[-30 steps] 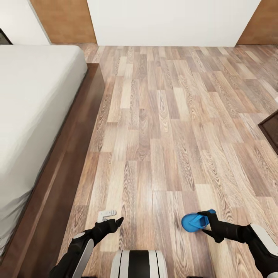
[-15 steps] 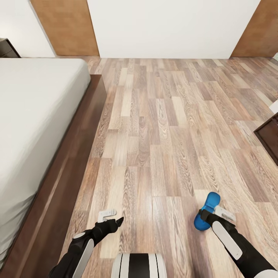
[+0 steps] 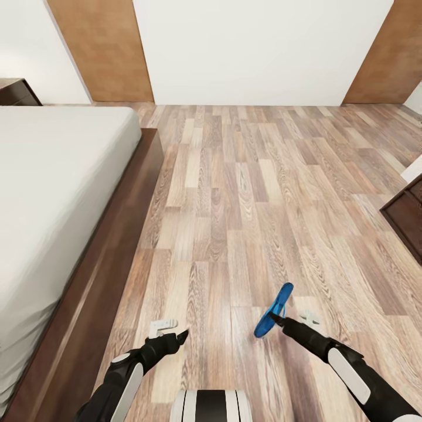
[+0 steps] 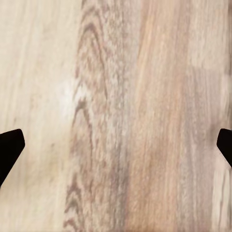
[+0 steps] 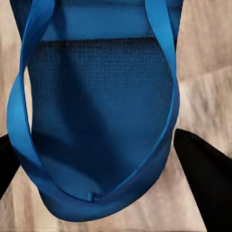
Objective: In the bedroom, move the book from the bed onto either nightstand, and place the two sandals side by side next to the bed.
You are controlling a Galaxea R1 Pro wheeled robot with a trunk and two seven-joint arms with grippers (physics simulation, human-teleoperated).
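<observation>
A bright blue sandal [image 3: 275,308] hangs tilted on its edge just above the wood floor, with my right gripper [image 3: 281,320] shut on it. In the right wrist view the sandal's sole and straps [image 5: 96,121] sit between the two dark fingers [image 5: 205,174]. My left gripper [image 3: 170,333] hovers low over bare planks, open, with nothing between its fingertips [image 4: 9,147]. The bed [image 3: 53,193], with a grey mattress on a dark wooden frame, runs along the left. A corner of a nightstand [image 3: 17,91] shows beyond its far end. The book and the other sandal are out of view.
A dark wooden cabinet [image 3: 407,217] juts in at the right edge. White wall and brown wood panels [image 3: 105,50] close the far side. Wood-plank floor [image 3: 246,193] stretches between the bed frame and the cabinet.
My right arm has swung the sandal left toward the middle and turned it from flat onto its edge. The head view has tilted up a little. The left arm has stayed put.
</observation>
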